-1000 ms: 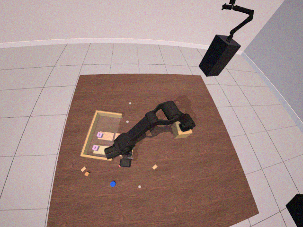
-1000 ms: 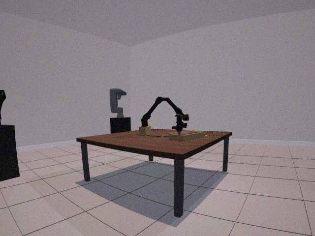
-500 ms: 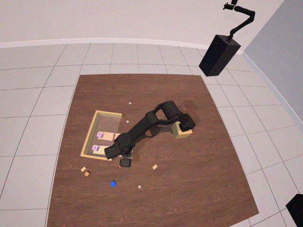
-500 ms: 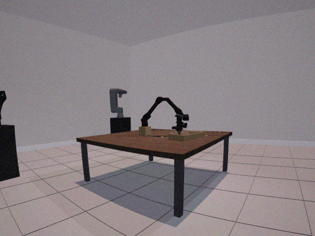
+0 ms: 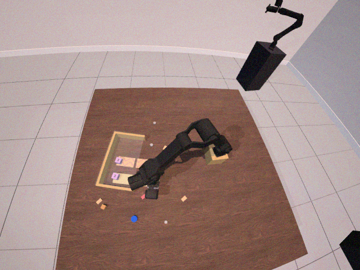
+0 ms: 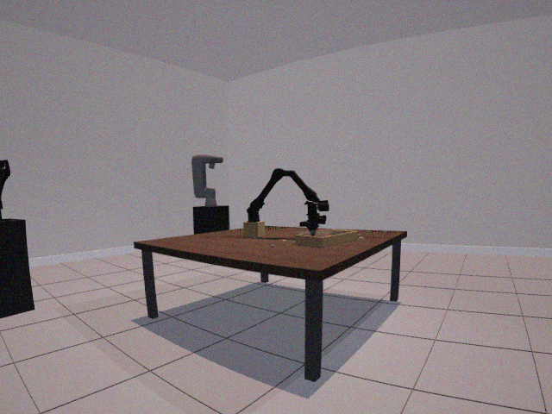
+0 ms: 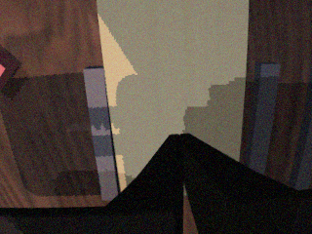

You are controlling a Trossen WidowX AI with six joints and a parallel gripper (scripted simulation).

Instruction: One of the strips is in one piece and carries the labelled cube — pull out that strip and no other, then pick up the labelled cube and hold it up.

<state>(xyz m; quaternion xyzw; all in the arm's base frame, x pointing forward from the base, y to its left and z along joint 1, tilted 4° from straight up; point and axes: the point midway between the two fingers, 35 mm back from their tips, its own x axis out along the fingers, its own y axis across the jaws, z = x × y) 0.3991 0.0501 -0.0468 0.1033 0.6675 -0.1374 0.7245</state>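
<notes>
My gripper (image 6: pixel 313 234) (image 7: pixel 178 143) is shut and empty, its tips over or on a plain pale strip (image 5: pixel 122 179) (image 7: pixel 161 58); contact is unclear. In the top view the tips are hidden by the arm. That strip bears a pink-purple labelled cube (image 5: pixel 115 176) near its far end; its middle is hidden by the arm. A second, wavy-patterned strip (image 5: pixel 126 162) bears another pink-purple cube (image 5: pixel 118 160). A gap shows between it and a further orange piece (image 5: pixel 141 162). The labels are too small to read.
A low wooden frame (image 5: pixel 105 158) (image 6: pixel 311 241) surrounds the strips, apparently under a clear sheet. Narrow rails (image 7: pixel 102 138) (image 7: pixel 264 122) flank the pale strip. A red block (image 5: pixel 143 196), a blue disc (image 5: pixel 134 219), small orange blocks (image 5: pixel 99 201) (image 5: pixel 184 198) and white dots (image 5: pixel 165 221) lie outside.
</notes>
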